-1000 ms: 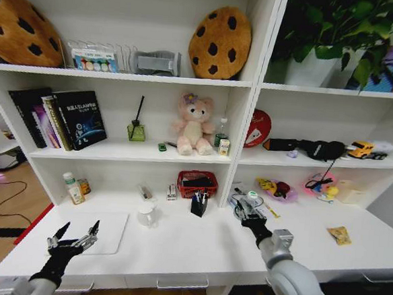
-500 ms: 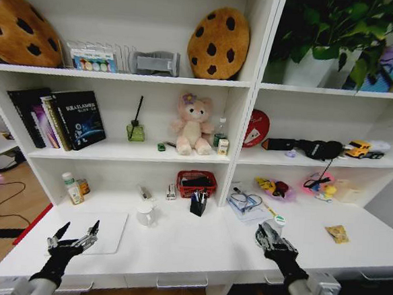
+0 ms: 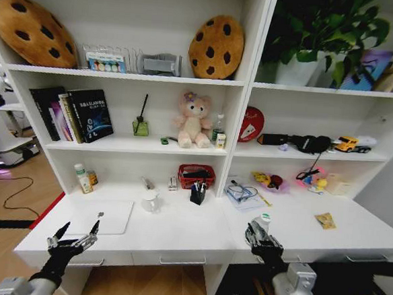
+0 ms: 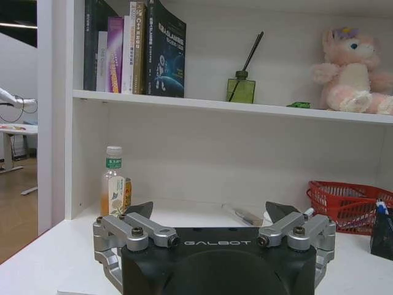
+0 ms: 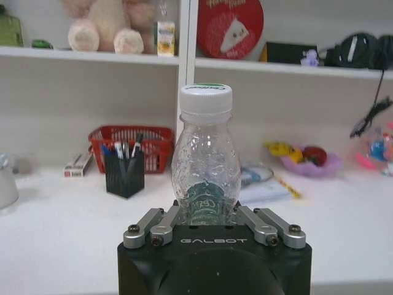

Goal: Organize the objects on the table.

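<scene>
White shelf unit behind, long white surface [image 3: 177,237] in front w/ the clutter spread along the back. Right pincer [image 3: 260,245] is clamped on a clear bottle [image 5: 205,161] w/ a white cap, low near the front edge, right of center. Left pincer [image 3: 75,241] hangs wide open and empty by the front left corner, idle. Imo keep the bottle upright, grip low on the body not the cap, and steer clear of the pen cup [image 3: 197,195] and red basket [image 3: 196,175] when placing it.

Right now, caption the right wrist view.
Right gripper clasps a clear, white-capped bottle upright above the table.
</scene>
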